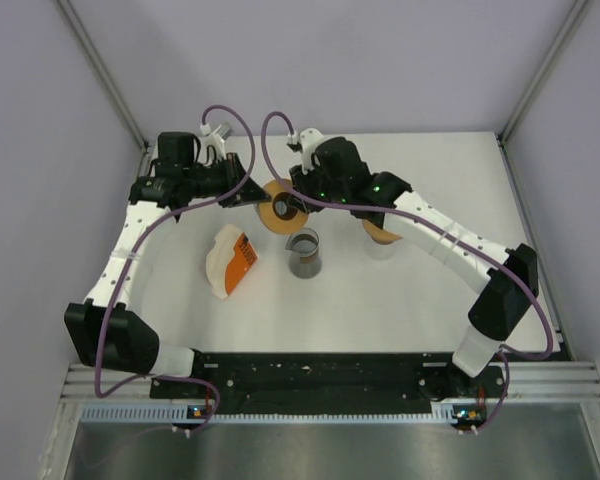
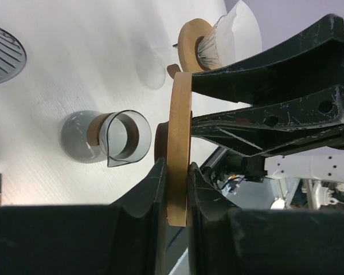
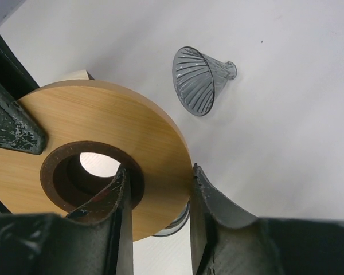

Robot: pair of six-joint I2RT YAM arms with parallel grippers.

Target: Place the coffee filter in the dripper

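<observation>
A wooden dripper ring [image 1: 278, 210] is held in the air between both grippers, above the glass carafe [image 1: 305, 254]. My left gripper [image 1: 248, 196] is shut on the ring's flat faces at its edge [image 2: 180, 126]. My right gripper [image 1: 302, 197] is shut on the ring's band [image 3: 103, 126], one finger through the hole and one on the outer rim. A ribbed glass dripper cone [image 3: 198, 80] lies on its side on the table, apart from the ring. A pack of white coffee filters with an orange label [image 1: 231, 262] lies left of the carafe.
A second wooden ring with a ribbed glass cone and something white in it [image 2: 209, 43] sits on a clear glass vessel under my right forearm [image 1: 380, 236]. The carafe [image 2: 112, 137] stands just below the held ring. Walls close in the table's back and sides.
</observation>
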